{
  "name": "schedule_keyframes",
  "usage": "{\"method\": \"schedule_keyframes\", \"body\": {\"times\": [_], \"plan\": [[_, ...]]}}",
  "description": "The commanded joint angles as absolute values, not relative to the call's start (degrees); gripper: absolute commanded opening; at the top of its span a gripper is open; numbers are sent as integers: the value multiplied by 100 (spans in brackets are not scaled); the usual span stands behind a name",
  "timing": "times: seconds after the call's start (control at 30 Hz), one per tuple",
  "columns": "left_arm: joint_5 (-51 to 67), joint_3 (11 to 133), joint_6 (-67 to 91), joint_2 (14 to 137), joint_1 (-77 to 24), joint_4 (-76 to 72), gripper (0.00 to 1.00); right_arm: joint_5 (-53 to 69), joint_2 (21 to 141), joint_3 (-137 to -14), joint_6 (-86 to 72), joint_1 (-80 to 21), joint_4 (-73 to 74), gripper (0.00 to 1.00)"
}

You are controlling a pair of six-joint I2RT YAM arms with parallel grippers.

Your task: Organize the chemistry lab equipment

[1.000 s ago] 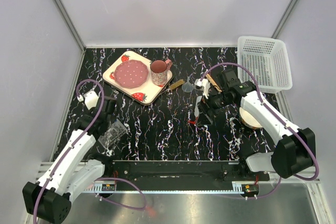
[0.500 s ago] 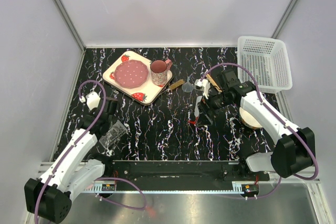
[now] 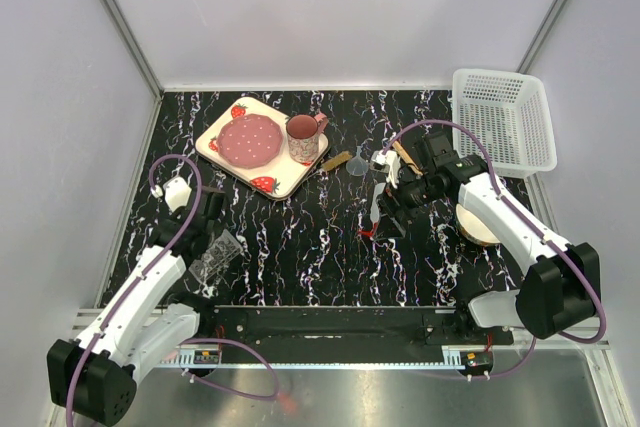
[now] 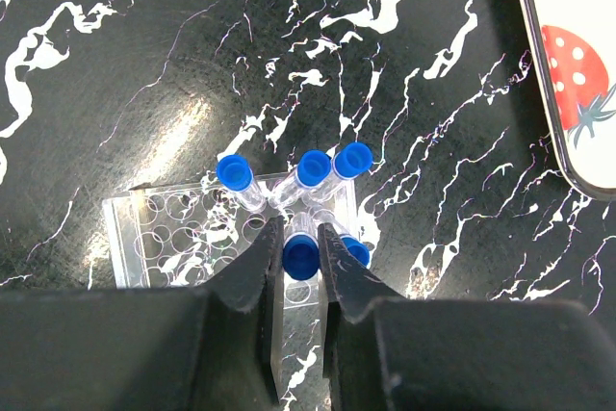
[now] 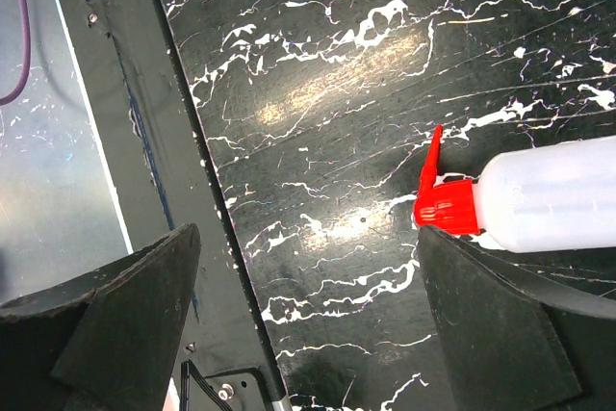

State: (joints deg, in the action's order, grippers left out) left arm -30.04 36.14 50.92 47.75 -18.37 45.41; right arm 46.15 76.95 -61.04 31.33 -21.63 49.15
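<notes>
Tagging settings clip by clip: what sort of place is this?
Probably a walled robot test cell, not a real lab: plain white panels enclose a black marbled table, with a tube rack and strawberry tray.

Clear plastic rack [image 4: 183, 238], glossy marbled tabletop [image 4: 144, 64]

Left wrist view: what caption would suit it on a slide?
Left gripper pinches a blue-capped tube at the clear rack, beside other capped tubes.

You face a black counter [image 3: 300, 247] veined with white, enclosed by plain pale walls [image 3: 330, 7] joined at silver corner posts [image 3: 118, 17]. A dark rail [image 3: 330, 319] edges its near side. Soft patches of glare shine on its surface.
</notes>
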Motion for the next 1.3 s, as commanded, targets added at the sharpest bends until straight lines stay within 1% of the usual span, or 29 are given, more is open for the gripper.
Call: {"method": "schedule_keyframes", "body": {"times": [0.0,0.47,0.77,0.9,1.0,1.03,1.1,1.13,1.27], "plan": [[-3032,3630,5150,4720,-1810,4596,4,4755,7699,-6108,3252,-2101,4799,100],[-3085,3656,5028,4754,-1810,4650,5,4790,7761,-6126,3278,-2101,4843,100],[-2962,3428,5001,4922,-1810,4351,12,4781,7761,-6126,3287,-2100,4851,100],[-2962,3410,5010,4966,-1811,4324,20,4781,7787,-6126,3296,-2101,4860,100],[-2936,3419,5027,4887,-1810,4342,24,4781,7796,-6126,3305,-2101,4860,100],[-2927,3436,5027,4817,-1802,4368,28,4781,7796,-6135,3305,-2101,4860,100],[-2918,3524,5036,4738,-1802,4464,31,4781,7822,-6135,3305,-2101,4878,99],[-2909,3568,5036,4694,-1810,4508,36,4790,7831,-6135,3305,-2101,4869,100],[-2892,3805,5036,4448,-1811,4754,45,4808,7831,-6135,3305,-2100,4878,100]]}}
